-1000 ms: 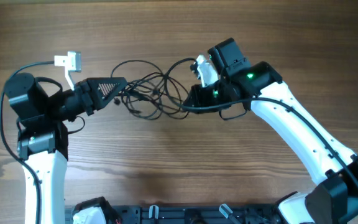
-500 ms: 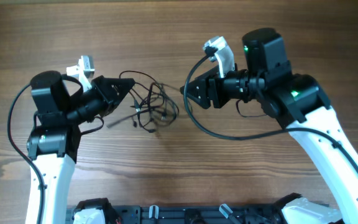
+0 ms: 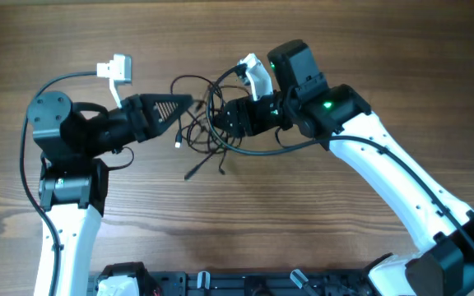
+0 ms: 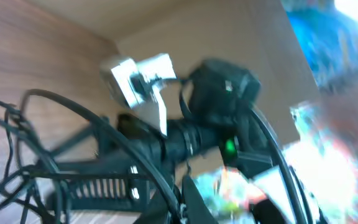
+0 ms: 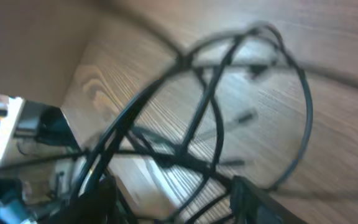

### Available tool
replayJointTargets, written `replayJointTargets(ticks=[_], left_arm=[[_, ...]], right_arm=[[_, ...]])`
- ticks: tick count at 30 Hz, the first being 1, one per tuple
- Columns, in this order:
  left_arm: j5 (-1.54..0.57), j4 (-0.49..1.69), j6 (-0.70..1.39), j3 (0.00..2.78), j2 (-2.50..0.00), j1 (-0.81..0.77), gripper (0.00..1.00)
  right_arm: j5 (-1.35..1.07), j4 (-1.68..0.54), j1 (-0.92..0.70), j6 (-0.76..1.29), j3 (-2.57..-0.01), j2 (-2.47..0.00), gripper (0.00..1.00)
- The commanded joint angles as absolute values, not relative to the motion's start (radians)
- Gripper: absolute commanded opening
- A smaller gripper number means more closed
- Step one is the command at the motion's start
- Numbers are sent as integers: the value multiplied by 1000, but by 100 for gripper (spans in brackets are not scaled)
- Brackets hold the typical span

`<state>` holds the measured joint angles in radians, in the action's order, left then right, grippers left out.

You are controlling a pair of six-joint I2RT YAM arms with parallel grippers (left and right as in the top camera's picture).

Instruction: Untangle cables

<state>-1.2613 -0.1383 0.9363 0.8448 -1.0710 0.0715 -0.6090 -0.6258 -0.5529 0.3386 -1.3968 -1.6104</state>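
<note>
No legible text or markings anywhere.

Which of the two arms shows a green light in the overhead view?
The right arm: a green light glows on its black wrist housing. The left arm shows no light in that view.

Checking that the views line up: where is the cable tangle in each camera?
Overhead: cable tangle upper centre.
Left wrist: cable tangle at left edge, blurred.
Right wrist: cable tangle fills the middle.
Shared landmark: right arm's white camera unit, seen overhead and from left wrist only.
</note>
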Motion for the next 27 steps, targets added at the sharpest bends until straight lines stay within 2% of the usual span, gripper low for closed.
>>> replayJointTargets(ticks=[1, 7, 13, 16, 17, 19, 23, 27], left_arm=[[-1414, -97, 799, 857, -1069, 67, 4], [-1412, -91, 792, 857, -1094, 67, 4], [-1412, -94, 792, 857, -1094, 70, 4], [-1407, -94, 792, 857, -1094, 70, 4], [-1404, -94, 791, 857, -1094, 70, 7], [-1405, -94, 791, 857, -1094, 79, 11], [-1405, -93, 788, 857, -1094, 205, 17], [-1402, -20, 714, 855, -1094, 320, 33]], right_arm=[[-694, -583, -553, 396, -1401, -1620, 55], [-595, -596, -593, 580, -1399, -1640, 32], [-467, -695, -656, 742, -1399, -1738, 31], [-472, -724, -655, 743, -1399, -1800, 25], [-471, -727, -655, 743, -1399, -1815, 22], [-449, -748, -654, 736, -1399, -1830, 4], [-360, -804, -605, 696, -1399, -1821, 4], [-427, -813, -538, 573, -1402, -1760, 4]])
